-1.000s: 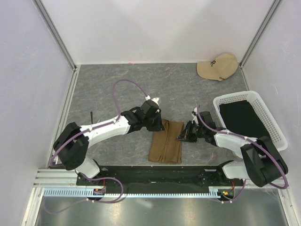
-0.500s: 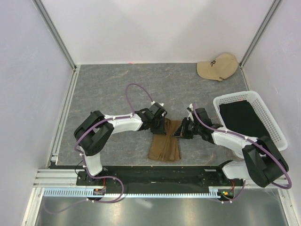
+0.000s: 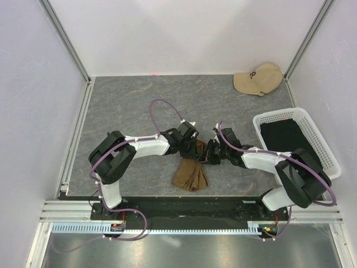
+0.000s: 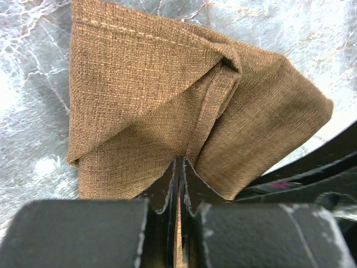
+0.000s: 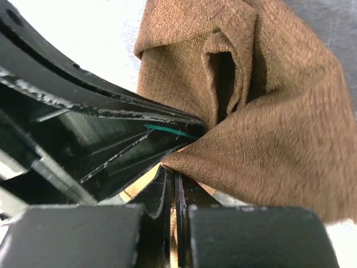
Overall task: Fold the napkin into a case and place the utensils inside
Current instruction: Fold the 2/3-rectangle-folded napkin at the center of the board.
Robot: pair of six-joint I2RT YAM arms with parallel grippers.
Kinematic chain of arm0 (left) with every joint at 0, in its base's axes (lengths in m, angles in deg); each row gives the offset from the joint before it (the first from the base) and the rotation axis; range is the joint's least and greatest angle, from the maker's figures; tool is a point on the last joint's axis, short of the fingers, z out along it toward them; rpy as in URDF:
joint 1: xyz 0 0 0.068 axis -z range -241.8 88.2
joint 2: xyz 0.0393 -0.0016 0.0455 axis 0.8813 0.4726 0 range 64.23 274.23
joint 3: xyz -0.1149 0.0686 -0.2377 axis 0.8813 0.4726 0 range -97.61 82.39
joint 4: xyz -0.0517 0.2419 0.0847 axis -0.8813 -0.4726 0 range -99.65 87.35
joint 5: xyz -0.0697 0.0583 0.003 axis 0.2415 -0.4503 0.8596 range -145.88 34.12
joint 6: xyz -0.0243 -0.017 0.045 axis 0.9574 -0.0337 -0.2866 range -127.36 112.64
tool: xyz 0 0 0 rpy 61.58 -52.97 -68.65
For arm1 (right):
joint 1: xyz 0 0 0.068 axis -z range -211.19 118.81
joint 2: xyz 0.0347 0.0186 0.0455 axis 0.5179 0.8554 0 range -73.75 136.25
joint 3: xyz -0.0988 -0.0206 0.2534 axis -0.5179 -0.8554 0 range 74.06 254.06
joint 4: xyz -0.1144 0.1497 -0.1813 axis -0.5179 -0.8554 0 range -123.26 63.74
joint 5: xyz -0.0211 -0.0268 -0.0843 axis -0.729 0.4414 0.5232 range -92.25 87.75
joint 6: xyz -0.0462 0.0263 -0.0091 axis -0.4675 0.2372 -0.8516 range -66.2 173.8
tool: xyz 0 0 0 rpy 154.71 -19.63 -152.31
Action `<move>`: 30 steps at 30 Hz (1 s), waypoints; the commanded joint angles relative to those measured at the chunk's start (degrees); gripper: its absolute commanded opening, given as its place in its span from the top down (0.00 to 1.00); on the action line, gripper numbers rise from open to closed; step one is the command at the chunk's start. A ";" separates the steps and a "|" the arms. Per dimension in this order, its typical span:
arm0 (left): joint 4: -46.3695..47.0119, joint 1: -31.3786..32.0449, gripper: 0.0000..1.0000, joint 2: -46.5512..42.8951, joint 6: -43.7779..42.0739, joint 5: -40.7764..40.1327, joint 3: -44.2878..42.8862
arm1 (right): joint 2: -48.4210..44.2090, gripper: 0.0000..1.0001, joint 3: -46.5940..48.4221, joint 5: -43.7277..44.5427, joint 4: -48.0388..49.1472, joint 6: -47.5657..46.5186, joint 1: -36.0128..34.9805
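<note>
So the olive-brown woven cloth napkin (image 3: 189, 174) sits at about 6 o'clock on the grey marbled tabletop (image 3: 134, 100), just in front of the arm bases. It's bunched into a fan: wide at the near end, gathered to a peak at its 12 o'clock end where both arms meet.

Left gripper (image 4: 179, 167) is clamped tight on the napkin's edge, jaws pressed together with fabric between them. Right gripper (image 5: 172, 176) is also pinched hard on a corner, cloth spilling off toward its 2 o'clock. From the wrist cams I honestly can't tell if each pinch has one layer or the whole stack.

My read is that this is a fold in progress, and the case isn't formed yet. To do it well, I'd move both pinches together at the same height and pace so the far edge travels as one straight line. I'd keep a little tension between them to pull out that centre pucker, lay the edge square over the near hem, and only then let go.

Pose-wise, the left arm's elbow is tucked back around 8 o'clock with the forearm reaching toward centre. The right arm's elbow is out at 4 o'clock beside the white plastic mesh basket (image 3: 279, 114), forearm reaching in. Both wrists are low, with the fingertips nearly nose to nose.
</note>
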 commanded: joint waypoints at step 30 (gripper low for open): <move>-1.75 -1.43 0.94 -2.76 -2.84 2.45 5.29 | 0.06 1.00 9.89 7.15 -12.95 -9.50 -2.51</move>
